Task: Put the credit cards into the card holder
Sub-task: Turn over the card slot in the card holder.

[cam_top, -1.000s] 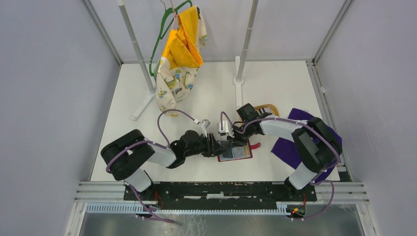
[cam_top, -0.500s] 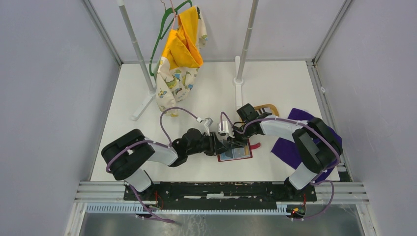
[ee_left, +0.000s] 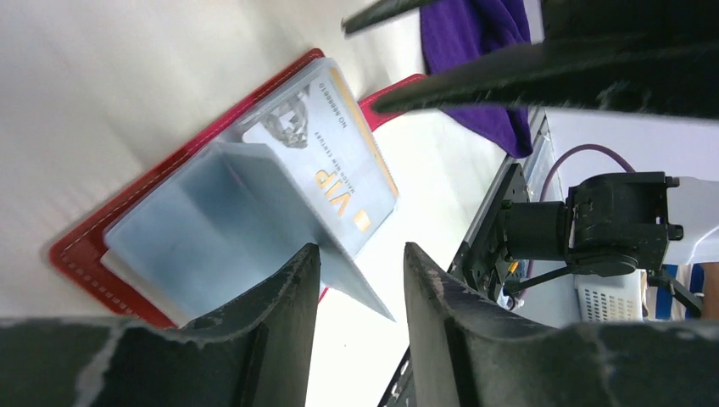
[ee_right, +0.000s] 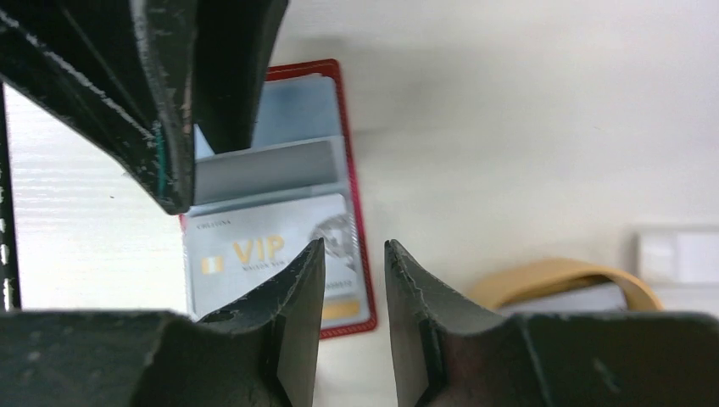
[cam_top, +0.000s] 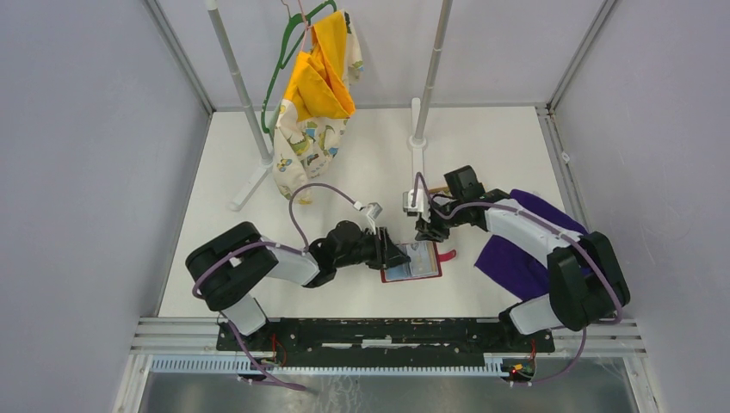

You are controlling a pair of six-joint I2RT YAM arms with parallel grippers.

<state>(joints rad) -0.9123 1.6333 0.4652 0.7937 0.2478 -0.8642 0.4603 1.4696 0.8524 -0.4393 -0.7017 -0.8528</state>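
Observation:
The dark-red card holder (cam_top: 415,267) lies open on the table between the arms. A pale VIP credit card (ee_left: 339,161) sits in one of its clear sleeves and also shows in the right wrist view (ee_right: 254,254). My left gripper (cam_top: 398,256) is low over the holder's left edge, fingers apart, with a lifted clear sleeve flap (ee_left: 254,220) resting against one finger, not pinched. My right gripper (cam_top: 428,232) hangs just behind the holder, fingers narrowly apart and empty. Another pale card (ee_right: 585,298) lies in the oval wooden tray (ee_right: 551,275).
A purple cloth (cam_top: 516,254) lies right of the holder, under the right arm. A yellow and patterned garment (cam_top: 318,103) hangs on a rack whose poles (cam_top: 417,129) stand at the back. The metal rail (cam_top: 387,331) runs along the near edge.
My right gripper has pulled back and up, away from the holder toward the tray. My left gripper has barely moved at the holder's left edge.

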